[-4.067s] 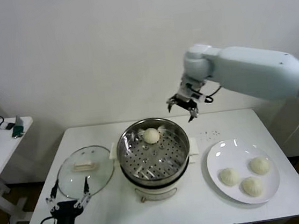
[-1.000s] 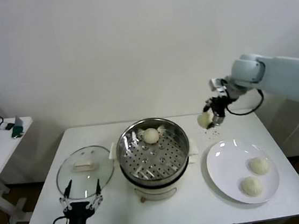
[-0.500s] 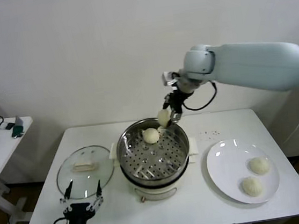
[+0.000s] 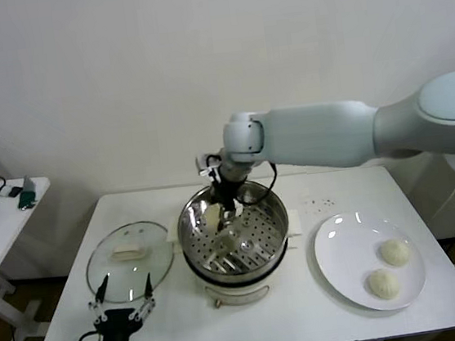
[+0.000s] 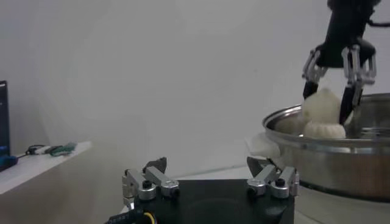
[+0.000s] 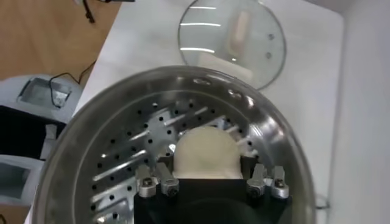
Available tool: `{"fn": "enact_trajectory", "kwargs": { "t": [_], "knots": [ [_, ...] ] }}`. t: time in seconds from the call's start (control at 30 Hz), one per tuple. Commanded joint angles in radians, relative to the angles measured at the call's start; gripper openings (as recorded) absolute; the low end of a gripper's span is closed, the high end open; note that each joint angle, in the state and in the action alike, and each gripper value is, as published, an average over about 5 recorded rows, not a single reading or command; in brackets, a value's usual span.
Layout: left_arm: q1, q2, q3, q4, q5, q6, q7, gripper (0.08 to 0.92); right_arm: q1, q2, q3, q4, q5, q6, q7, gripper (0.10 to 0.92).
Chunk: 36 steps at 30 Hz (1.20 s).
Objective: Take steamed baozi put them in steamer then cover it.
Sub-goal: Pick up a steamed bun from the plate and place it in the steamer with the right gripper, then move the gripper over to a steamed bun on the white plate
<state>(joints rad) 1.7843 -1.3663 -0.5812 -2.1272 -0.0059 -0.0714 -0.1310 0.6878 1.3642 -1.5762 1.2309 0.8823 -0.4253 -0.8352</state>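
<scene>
Nearest me, my left gripper (image 4: 124, 298) hangs idle at the table's front edge with its fingers spread wide and nothing between them, just before the cover (image 4: 130, 261), which lies flat on the table (image 4: 293, 311) beside the steamer (image 4: 233, 234).

On the plate (image 4: 371, 259) to the right, two baozi (image 4: 394, 252) rest near its outer side.

Further in, my right gripper (image 4: 224, 214) is down inside the steamer, its fingers closed on a baozi (image 6: 204, 153) held low over the perforated floor. From the left wrist view a second bun (image 5: 324, 129) sits directly under or against the held one; I cannot tell whether they touch.

Handling judgement: the buns look soft, light and easily dented, so I would take each across its widest part with slight pressure only. The glass cover looks rigid, slippery and breakable; its bar handle (image 4: 127, 252) is the proper hold.

Against the earliest frame, the plate has one bun fewer, and my right gripper has gone from empty above the far rim to loaded inside the basket. The left gripper has shifted slightly rightward.
</scene>
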Motion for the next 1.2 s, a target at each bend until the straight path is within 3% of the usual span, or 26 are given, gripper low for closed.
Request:
{"fn": "enact_trajectory", "kwargs": {
  "t": [0.03,0.33,0.57,0.77,0.97,1.2],
  "knots": [
    [0.001,0.002,-0.003,0.008,-0.008,-0.001,0.000,0.823,-0.069,0.072,-0.004,-0.028,-0.013,-0.006,0.012,0.696],
    [-0.004,0.002,-0.004,0.014,-0.011,-0.002,0.000,0.823,-0.083,0.088,-0.004,-0.058,-0.045,-0.003,-0.007,0.699],
    [-0.002,0.004,-0.011,0.020,-0.018,-0.005,0.000,0.823,-0.074,0.068,-0.005,-0.047,-0.062,0.002,-0.034,0.811],
    [-0.001,0.004,-0.014,0.022,-0.023,-0.006,-0.001,0.823,-0.027,0.014,0.023,-0.028,-0.065,0.018,-0.063,0.822],
    [-0.001,0.003,-0.015,0.023,-0.025,-0.008,-0.002,0.823,0.121,-0.141,0.000,0.058,-0.125,0.093,-0.153,0.823],
    [-0.011,0.002,-0.015,0.026,-0.026,-0.006,-0.003,0.823,0.230,-0.427,-0.018,0.227,-0.239,0.157,-0.216,0.823]
  ]
}}
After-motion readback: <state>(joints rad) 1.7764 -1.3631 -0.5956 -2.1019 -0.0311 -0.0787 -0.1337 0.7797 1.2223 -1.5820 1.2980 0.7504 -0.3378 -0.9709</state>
